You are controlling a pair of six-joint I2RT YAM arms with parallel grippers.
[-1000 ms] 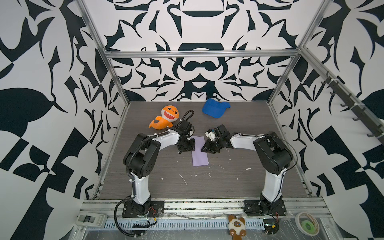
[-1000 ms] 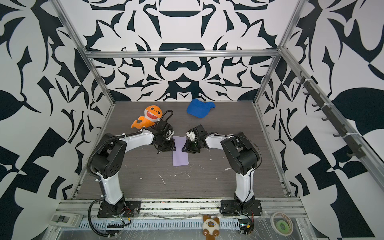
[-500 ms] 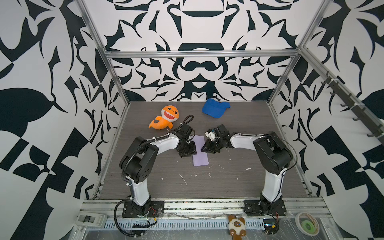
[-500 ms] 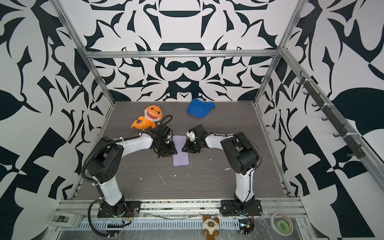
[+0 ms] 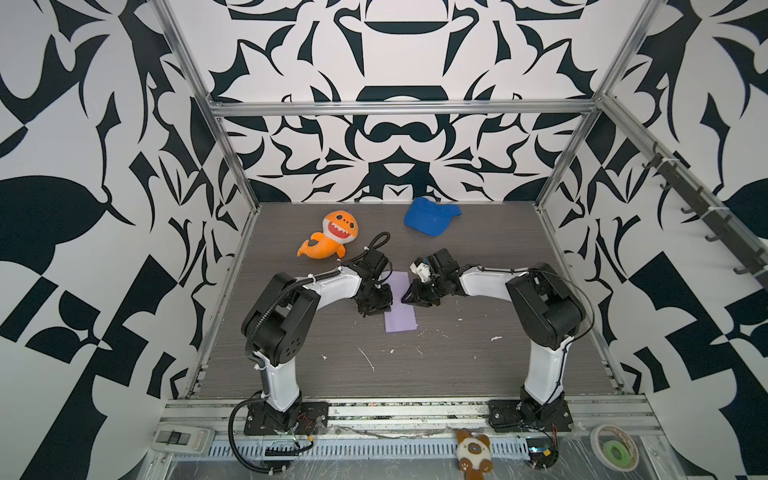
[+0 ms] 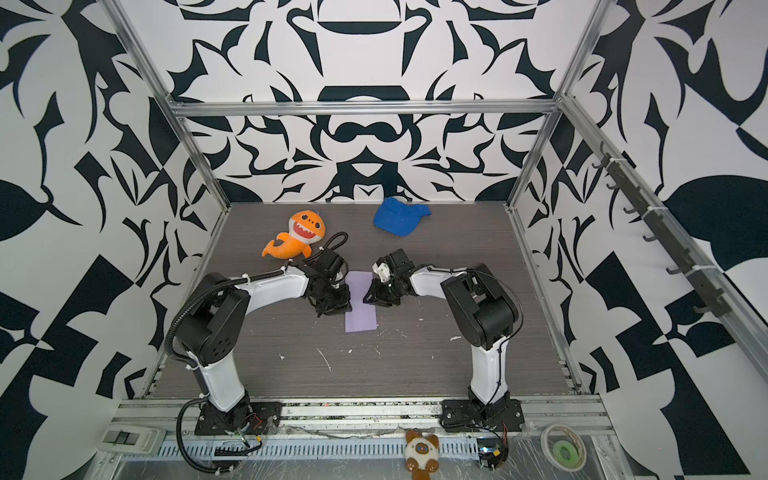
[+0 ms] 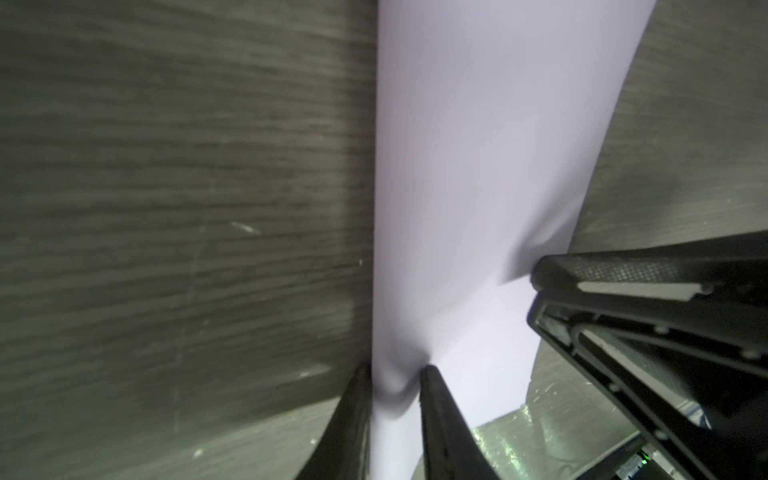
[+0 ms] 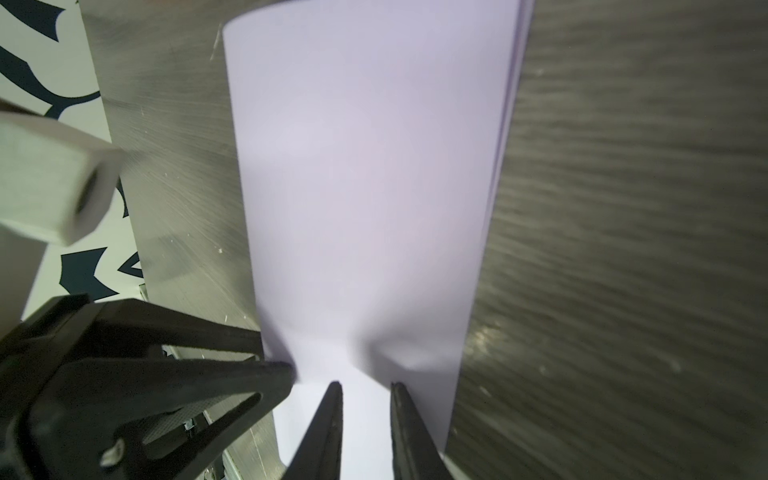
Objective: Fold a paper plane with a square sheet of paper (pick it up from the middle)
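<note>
The sheet of paper [image 5: 400, 316] [image 6: 360, 316] lies near the middle of the desk [image 5: 457, 365], between the two arms. It shows as a narrow upright rectangle, not a full square. In the right wrist view its long edge away from the other arm shows layers lying one on another, so the sheet [image 8: 365, 166] is folded over on itself.

The left end effector [image 5: 385, 306] [image 6: 347, 307] sits low at the left long edge of the paper, about halfway along it. In the left wrist view its two fingers [image 7: 436, 415] stand close together with a puckered ridge of the paper [image 7: 478, 145] caught between them, so the left end effector [image 7: 397, 374] is pinching the sheet.

The right end effector [image 5: 409, 297] [image 6: 370, 299] meets the opposite long edge, just across from the left one. In the right wrist view its fingers [image 8: 332, 415] are likewise narrow, the paper bulges up just ahead of them, but the right end effector [image 8: 365, 386] nips no fold of it. Each wrist view also shows the other arm's tips touching the sheet.

An orange plush shark [image 5: 332, 237] and a blue cap [image 5: 430, 216] rest farther back on the desk, well apart from the paper.
</note>
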